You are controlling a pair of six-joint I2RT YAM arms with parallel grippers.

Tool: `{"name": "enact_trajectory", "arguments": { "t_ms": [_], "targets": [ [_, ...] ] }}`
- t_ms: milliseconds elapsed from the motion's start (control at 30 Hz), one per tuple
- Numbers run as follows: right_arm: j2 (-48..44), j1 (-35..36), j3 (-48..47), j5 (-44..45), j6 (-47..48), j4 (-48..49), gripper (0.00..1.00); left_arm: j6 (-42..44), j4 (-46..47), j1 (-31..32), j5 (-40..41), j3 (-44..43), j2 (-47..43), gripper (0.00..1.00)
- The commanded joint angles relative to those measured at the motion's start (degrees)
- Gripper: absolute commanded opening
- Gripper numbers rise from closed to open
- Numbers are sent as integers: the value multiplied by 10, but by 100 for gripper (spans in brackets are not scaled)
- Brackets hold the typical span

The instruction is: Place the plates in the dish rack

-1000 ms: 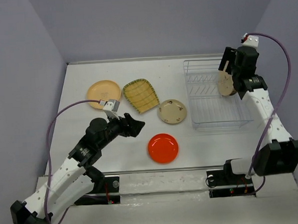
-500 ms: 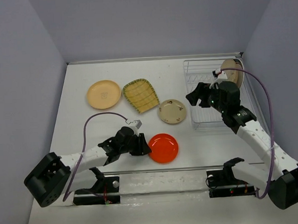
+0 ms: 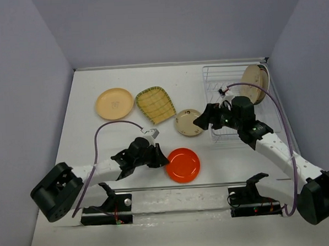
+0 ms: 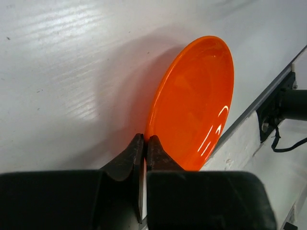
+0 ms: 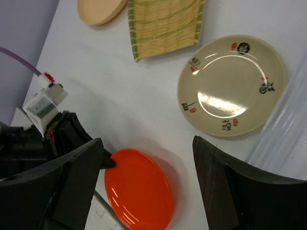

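Top view: early stage, two of six visible plates are loaded. The racked plates stand on edge at the rack's (image 3: 214,79) far right end. The peach plate (image 3: 114,103), grid plate (image 3: 156,104), beige plate (image 3: 187,123) and orange plate (image 3: 182,164) lie on the table left of the rack, beige nearest it and peach farthest. The left gripper (image 3: 158,158) sits at the orange plate's rim; the right gripper (image 3: 204,118) hovers between the beige plate and the rack. Left wrist: jaws clenched on the glossy orange rim; can't tell if it's lifted. Right wrist: fingers spread wide, grasping nothing; the beige plate shows small painted marks.
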State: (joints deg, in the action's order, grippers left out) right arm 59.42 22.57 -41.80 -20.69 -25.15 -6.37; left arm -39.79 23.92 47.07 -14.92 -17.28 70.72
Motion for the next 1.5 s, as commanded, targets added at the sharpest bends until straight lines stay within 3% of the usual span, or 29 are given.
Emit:
{"name": "enact_trajectory", "arguments": {
  "t_ms": [0, 167, 433, 567, 600, 667, 700, 767, 800, 933, 967, 1067, 1167, 1267, 1467],
  "targets": [
    [25, 27, -8, -124, 40, 27, 83, 23, -49, 2, 31, -22, -125, 6],
    [53, 58, -31, -153, 77, 6, 87, 51, -148, 0, 61, -90, -255, 5],
    [66, 91, -41, -255, 98, 1, 82, 76, -187, -1, 75, -145, -274, 5],
    [65, 91, -41, -248, 94, 2, 21, 86, -188, -2, 84, -157, -276, 6],
    [64, 91, -45, -214, 91, 1, 7, 90, -193, -2, 95, -166, -282, 21],
    [64, 91, -55, -153, 83, -2, 7, 113, -210, -2, 110, -178, -292, 49],
    [65, 91, -72, -128, 78, -5, 7, 123, -221, -2, 125, -195, -296, 74],
    [68, 91, -100, -22, 84, -30, 7, 158, -261, -2, 143, -229, -301, 95],
    [70, 91, -115, 24, 88, -43, 7, 158, -275, -2, 143, -238, -304, 99],
    [77, 58, -194, 269, 127, -82, 7, 225, -333, -2, 201, -264, -320, 99],
    [79, 51, -220, 366, 137, -85, 7, 235, -344, -2, 211, -262, -333, 99],
    [104, 18, -266, 546, 182, -81, 7, 248, -344, -2, 250, -222, -359, 99],
    [144, -39, -288, 617, 230, -49, 7, 255, -339, -2, 241, -210, -370, 99],
    [186, -95, -311, 619, 266, -20, 7, 264, -332, -2, 231, -211, -374, 99],
    [287, -131, -364, 627, 352, 9, 7, 265, -329, -3, 198, -209, -397, 99]
  ]
}}
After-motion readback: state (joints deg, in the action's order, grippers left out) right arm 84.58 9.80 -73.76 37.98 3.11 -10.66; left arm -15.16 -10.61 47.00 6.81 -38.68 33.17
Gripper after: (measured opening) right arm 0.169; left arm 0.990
